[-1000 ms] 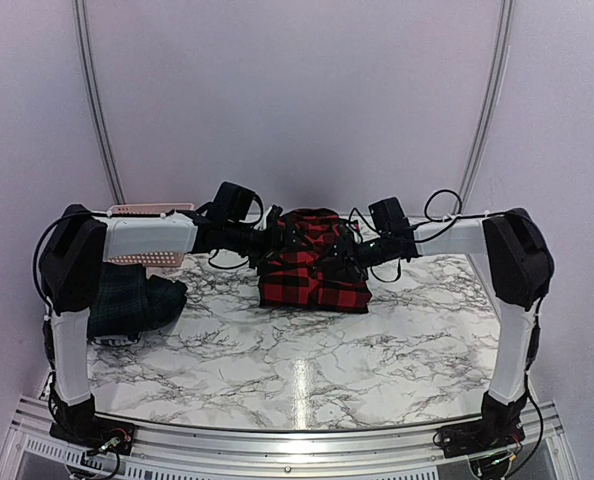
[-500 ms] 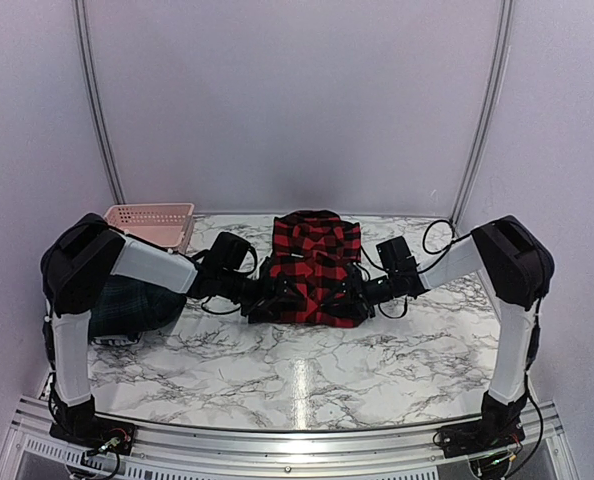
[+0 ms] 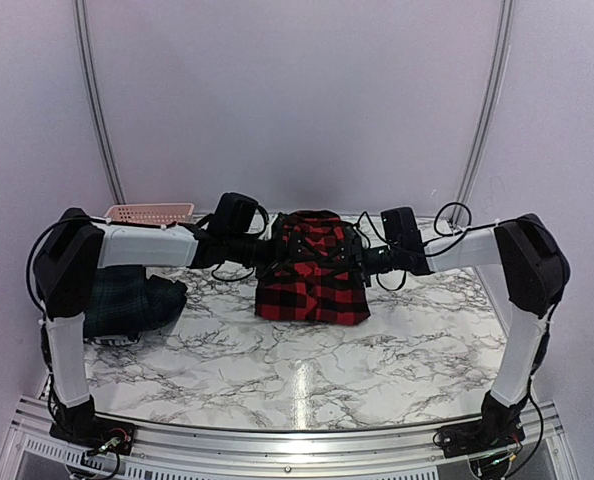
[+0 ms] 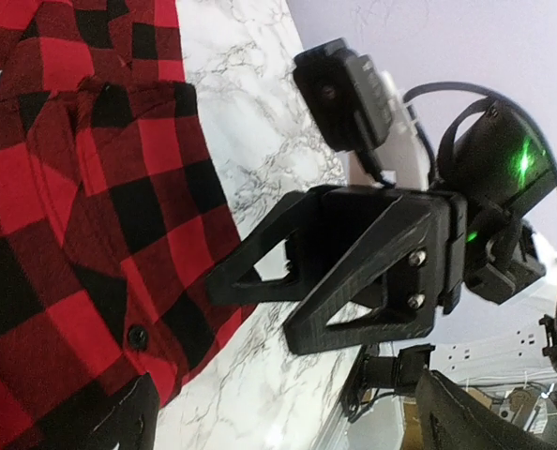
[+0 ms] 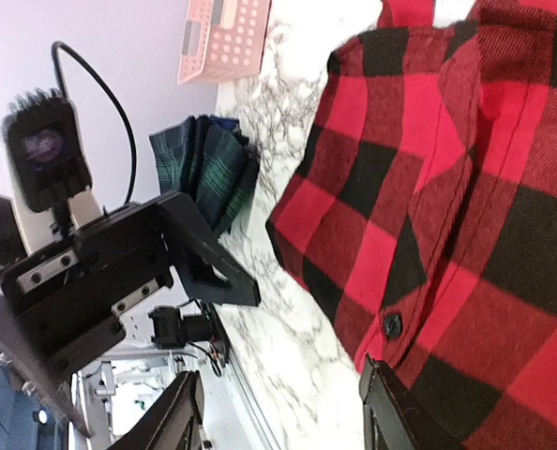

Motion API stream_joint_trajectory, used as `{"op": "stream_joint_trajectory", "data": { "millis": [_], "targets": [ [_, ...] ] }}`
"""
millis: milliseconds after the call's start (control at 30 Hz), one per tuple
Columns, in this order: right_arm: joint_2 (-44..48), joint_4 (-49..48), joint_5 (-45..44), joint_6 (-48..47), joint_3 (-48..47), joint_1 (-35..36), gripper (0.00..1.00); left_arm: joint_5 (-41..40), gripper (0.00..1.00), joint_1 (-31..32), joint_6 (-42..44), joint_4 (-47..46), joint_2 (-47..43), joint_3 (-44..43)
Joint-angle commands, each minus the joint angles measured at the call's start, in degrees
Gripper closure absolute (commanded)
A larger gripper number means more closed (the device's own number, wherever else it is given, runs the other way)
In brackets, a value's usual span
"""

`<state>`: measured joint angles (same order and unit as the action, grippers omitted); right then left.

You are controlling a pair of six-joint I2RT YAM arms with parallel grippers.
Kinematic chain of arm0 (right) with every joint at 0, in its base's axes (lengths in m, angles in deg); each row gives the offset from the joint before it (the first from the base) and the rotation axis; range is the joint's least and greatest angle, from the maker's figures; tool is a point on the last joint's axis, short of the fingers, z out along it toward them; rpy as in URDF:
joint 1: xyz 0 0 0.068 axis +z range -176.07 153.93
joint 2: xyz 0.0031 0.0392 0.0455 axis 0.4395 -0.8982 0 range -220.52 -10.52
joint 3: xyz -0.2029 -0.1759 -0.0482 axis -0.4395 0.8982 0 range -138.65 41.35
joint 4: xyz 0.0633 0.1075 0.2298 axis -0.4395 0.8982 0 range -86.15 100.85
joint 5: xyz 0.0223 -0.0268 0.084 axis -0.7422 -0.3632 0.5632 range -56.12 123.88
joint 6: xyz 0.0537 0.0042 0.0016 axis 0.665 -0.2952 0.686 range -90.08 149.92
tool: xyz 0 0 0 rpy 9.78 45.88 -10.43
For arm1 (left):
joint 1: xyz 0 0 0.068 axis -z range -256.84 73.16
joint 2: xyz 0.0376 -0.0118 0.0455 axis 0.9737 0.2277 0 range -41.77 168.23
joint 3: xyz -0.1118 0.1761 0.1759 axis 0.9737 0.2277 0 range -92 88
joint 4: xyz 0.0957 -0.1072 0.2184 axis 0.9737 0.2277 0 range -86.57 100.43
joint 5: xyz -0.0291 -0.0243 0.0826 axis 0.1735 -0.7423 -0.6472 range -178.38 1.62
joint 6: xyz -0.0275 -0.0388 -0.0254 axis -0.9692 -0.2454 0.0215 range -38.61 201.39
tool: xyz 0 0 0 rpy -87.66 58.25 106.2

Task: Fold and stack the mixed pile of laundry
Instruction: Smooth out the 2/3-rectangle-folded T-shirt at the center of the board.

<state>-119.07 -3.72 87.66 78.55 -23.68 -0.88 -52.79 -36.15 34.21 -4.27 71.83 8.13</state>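
A red-and-black checked shirt [image 3: 312, 275] lies folded on the marble table [image 3: 277, 370] at mid-back. My left gripper [image 3: 274, 250] hovers at the shirt's left edge and my right gripper [image 3: 360, 262] at its right edge, facing each other. In the left wrist view my left gripper [image 4: 288, 417] stands wide open over marble, with the shirt [image 4: 72, 187] beside one finger. In the right wrist view my right gripper [image 5: 283, 417] is open, one finger against the buttoned hem of the shirt [image 5: 466, 187]. A dark green plaid garment [image 3: 127, 300] sits bunched at the left.
A pink lattice basket [image 3: 152, 213] stands at the back left, behind the left arm. The white back wall rises just behind the shirt. The aluminium rail [image 3: 297, 440] runs along the near table edge.
Both arms dipped down beside the shirt half a second ago and have since lifted again. The shirt lies flatter than a second ago.
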Motion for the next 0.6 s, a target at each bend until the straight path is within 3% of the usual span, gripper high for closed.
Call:
{"op": "stream_joint_trajectory", "data": {
  "millis": [0, 100, 300, 567],
  "targets": [
    [-5.9, -9.4, -0.6, 8.6, -0.9, 0.6, 0.47, 0.1, 0.01, 0.4, -5.3, -3.7, 7.9, -5.1],
    [-9.0, -11.7, -0.5, 10.0, 0.0, 0.7, 0.47, -0.6, 0.01, 0.5, -5.9, -3.8, 10.3, -5.1],
    [-9.4, -10.9, -0.6, 7.5, 9.4, 0.1, 0.47, -2.1, 0.01, -0.1, -4.5, -3.8, 10.4, 5.2],
    [-2.2, -5.0, -0.4, 1.0, 22.3, -3.5, 0.47, -3.1, 0.01, -1.5, 0.7, -1.1, 0.5, 16.0]
  ]
}}
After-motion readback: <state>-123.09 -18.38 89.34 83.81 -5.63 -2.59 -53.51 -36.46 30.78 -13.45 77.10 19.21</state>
